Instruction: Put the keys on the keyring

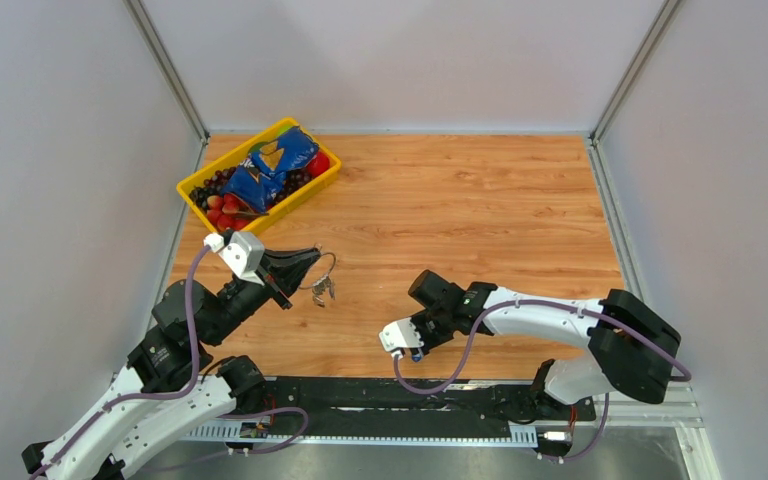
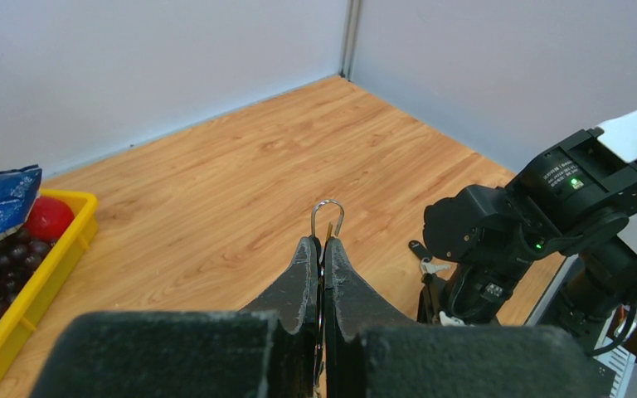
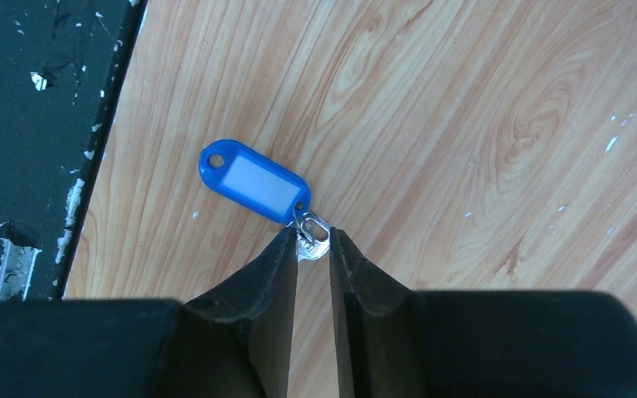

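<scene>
Left gripper (image 2: 321, 242) pinches silver keyring (image 2: 328, 201), loop poking forward.
Right gripper (image 3: 313, 240) closes on silver key (image 3: 312, 230); blue tag (image 3: 255, 181) points diagonally away.

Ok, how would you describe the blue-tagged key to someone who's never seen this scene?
Look near the front edge of the wooden table, at the right arm's claw. Between its tips sits a small silver key. Unlike the keys dangling at the left claw, it carries a blue plastic tag with a white label.
</scene>
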Available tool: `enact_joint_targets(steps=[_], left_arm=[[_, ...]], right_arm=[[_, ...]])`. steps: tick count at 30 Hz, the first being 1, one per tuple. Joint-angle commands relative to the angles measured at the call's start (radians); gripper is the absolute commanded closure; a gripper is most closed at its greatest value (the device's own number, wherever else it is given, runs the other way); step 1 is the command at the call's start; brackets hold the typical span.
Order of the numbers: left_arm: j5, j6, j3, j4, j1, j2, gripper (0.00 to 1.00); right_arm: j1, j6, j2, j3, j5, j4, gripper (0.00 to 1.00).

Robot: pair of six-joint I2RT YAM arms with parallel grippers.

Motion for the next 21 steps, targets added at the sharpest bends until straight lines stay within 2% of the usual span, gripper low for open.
enact_joint_targets(steps=[1, 10, 14, 21], left_arm=[[0.012, -0.001, 0.001, 0.028, 0.007, -0.010, 1.00], [0.009, 0.002, 0.001, 0.025, 0.007, -0.014, 1.00], [0.008, 0.002, 0.000, 0.024, 0.008, -0.016, 1.00], [0.006, 0.002, 0.000, 0.022, 0.007, -0.018, 1.00]], right_arm=[[-0.005, -0.021, 0.011, 0.038, -0.047, 0.021, 0.76], [-0.005, -0.020, 0.025, 0.046, -0.063, 0.015, 0.83], [-0.004, -0.021, 0.036, 0.057, -0.068, 0.001, 1.00], [-0.006, 0.002, 0.062, 0.098, -0.103, -0.051, 1.00]])
